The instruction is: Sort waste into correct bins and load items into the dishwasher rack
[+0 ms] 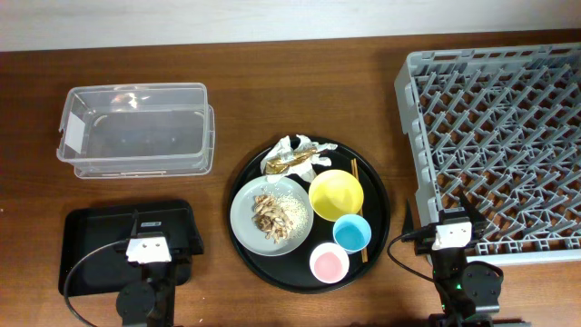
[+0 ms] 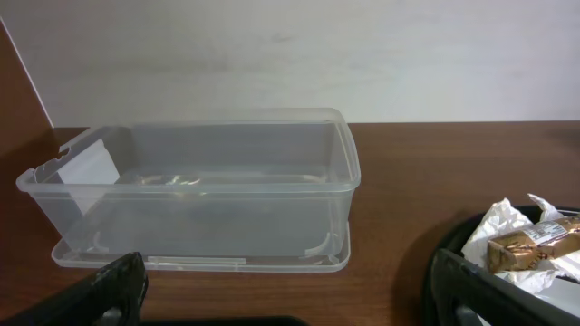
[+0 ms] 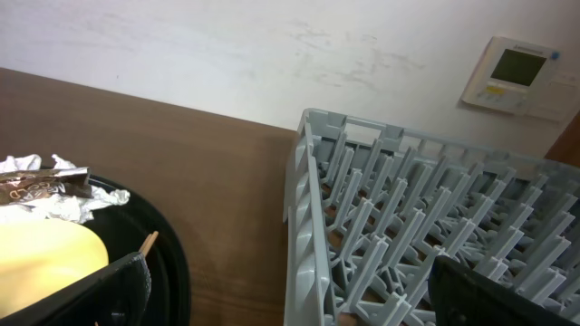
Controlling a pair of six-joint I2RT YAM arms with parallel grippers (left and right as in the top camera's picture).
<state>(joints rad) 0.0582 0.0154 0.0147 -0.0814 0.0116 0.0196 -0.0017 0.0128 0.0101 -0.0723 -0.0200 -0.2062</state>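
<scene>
A round black tray (image 1: 381, 195) holds the crumpled white paper with gold-brown wrapper (image 1: 295, 156), a grey-green plate (image 1: 243, 218) of food scraps (image 1: 270, 213), a yellow bowl (image 1: 336, 193), a blue cup (image 1: 351, 233), a pink cup (image 1: 329, 264) and chopsticks (image 1: 355, 169). The clear tub (image 1: 136, 129) stands at back left and shows in the left wrist view (image 2: 199, 195). The shallow black tray (image 1: 86, 241) lies front left. The grey rack (image 1: 495, 127) is on the right. My left gripper (image 2: 290, 294) is open over the shallow tray. My right gripper (image 3: 294, 290) is open at the rack's front left corner.
The rack's grey wall (image 3: 304, 217) rises just ahead of my right gripper. The wrapper (image 2: 530, 240) shows at the right of the left wrist view. A white wall runs along the table's back edge, with a wall controller (image 3: 517, 68) on it.
</scene>
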